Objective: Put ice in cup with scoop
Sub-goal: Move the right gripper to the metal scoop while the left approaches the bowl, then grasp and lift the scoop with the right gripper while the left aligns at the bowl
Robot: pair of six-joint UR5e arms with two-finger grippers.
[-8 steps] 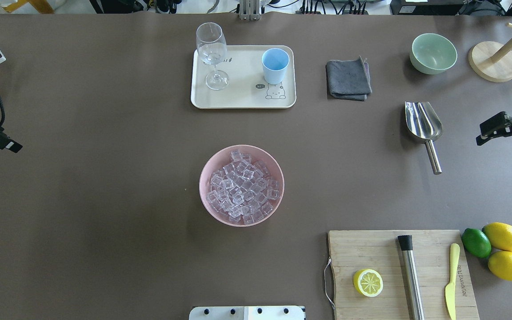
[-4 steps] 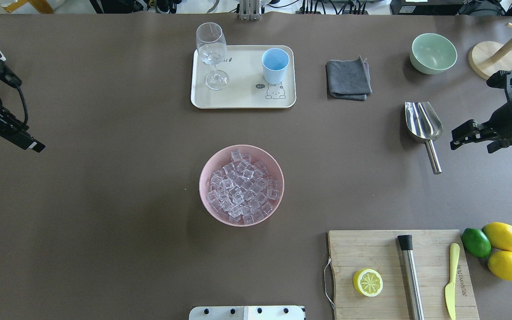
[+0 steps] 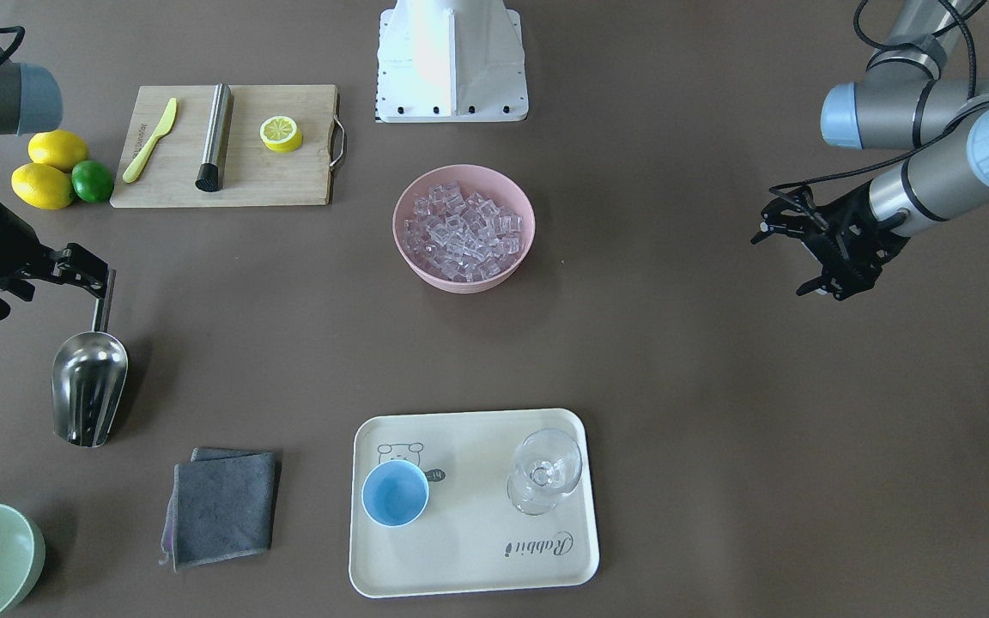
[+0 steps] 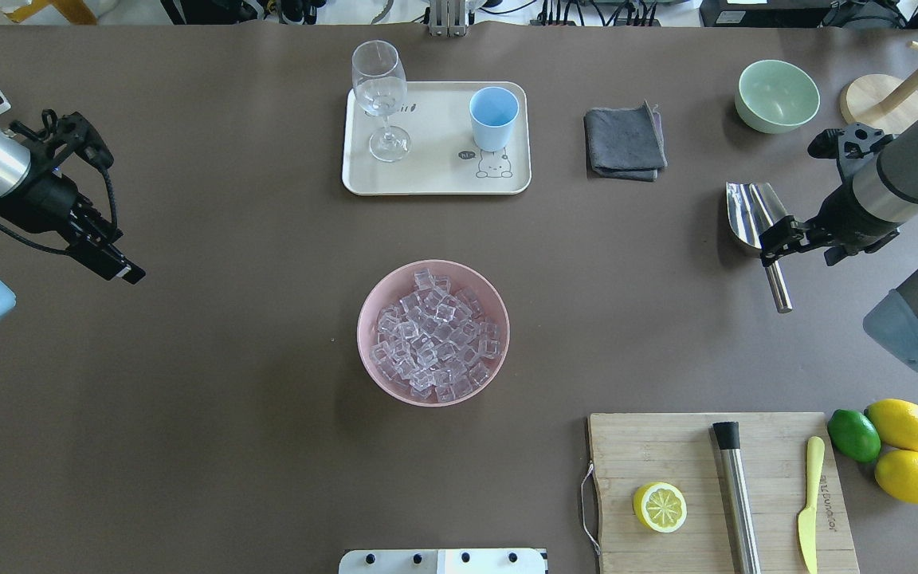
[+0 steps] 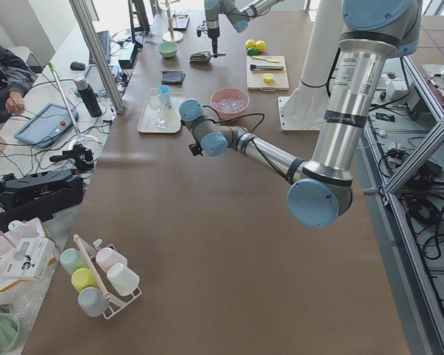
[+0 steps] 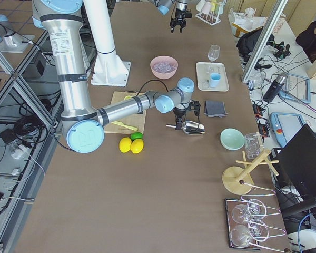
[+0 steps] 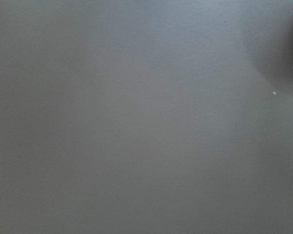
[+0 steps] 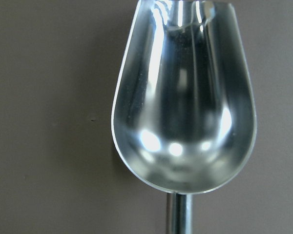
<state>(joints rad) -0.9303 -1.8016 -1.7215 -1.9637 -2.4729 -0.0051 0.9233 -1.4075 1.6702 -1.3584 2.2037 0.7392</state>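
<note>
The scoop [image 4: 746,211] lies on the table at the right, trough away from the robot, handle [image 4: 778,287] toward it. My right gripper [image 4: 798,255] is open and hovers over the joint of trough and handle; it does not hold it. The right wrist view looks straight down into the empty trough [image 8: 183,112]. The ice [image 4: 433,335] fills a pink bowl [image 4: 363,319] at the table's middle. The light-blue cup [image 4: 494,115] stands empty on a cream tray [image 4: 435,179]. My left gripper [image 4: 112,263] is open and empty above bare table at the left.
A wine glass [image 4: 379,88] shares the tray. A grey cloth [image 4: 625,143] and a green bowl [image 4: 776,96] lie beyond the scoop. A cutting board [image 4: 666,446] with a lemon half, a steel cylinder [image 4: 736,502] and a knife sits near right, beside lemons and a lime.
Both arms have come in from the table's sides. My right gripper has moved left to above the scoop. My left gripper has moved right. Nothing on the table has moved.
</note>
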